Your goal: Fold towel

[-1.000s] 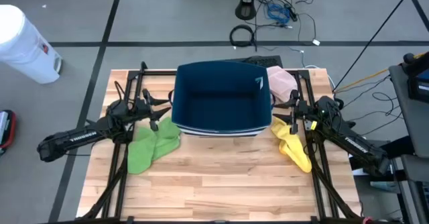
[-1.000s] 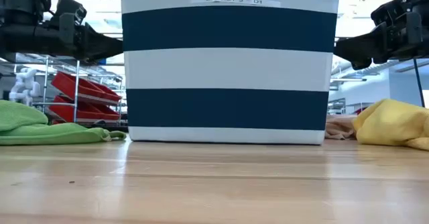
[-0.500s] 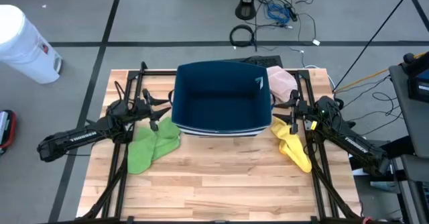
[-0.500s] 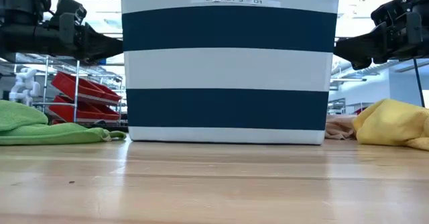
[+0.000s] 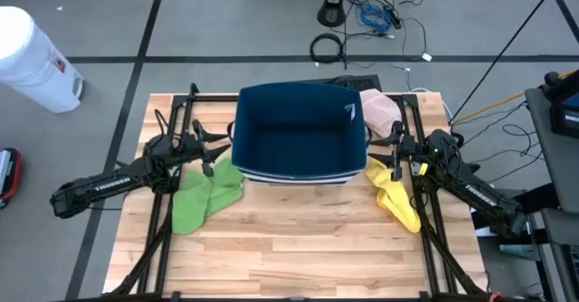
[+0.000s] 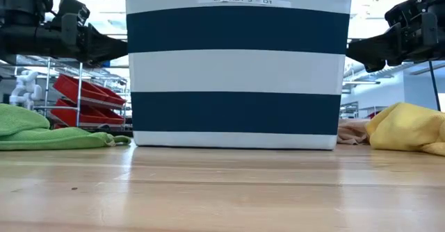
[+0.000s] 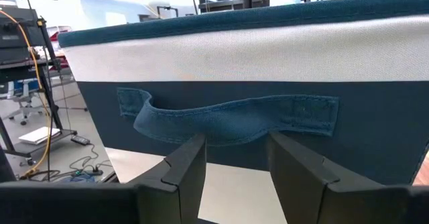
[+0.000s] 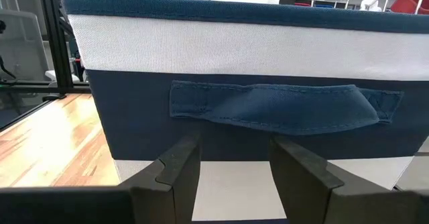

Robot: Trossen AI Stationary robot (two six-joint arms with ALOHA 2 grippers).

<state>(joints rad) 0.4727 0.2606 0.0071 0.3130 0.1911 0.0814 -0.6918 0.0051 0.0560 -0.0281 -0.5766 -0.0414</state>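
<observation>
2 open grippers, left [image 5: 215, 146] and right [image 5: 387, 150], flanking striped basket [image 5: 298, 132] on wood table [image 5: 298, 239], grey floor [image 5: 226, 22] around

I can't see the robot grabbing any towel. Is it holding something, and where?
Nothing is held. The left gripper and right gripper are open, each facing a handle of the basket.

A green towel [image 5: 204, 196] is seen crumpled and unfolded on the wooden table's left part, just beside the striped basket's front left corner. A yellow towel [image 5: 394, 193] is bunched up at the basket's right side, and a pink towel [image 5: 381, 110] is heaped near the back right corner.
</observation>
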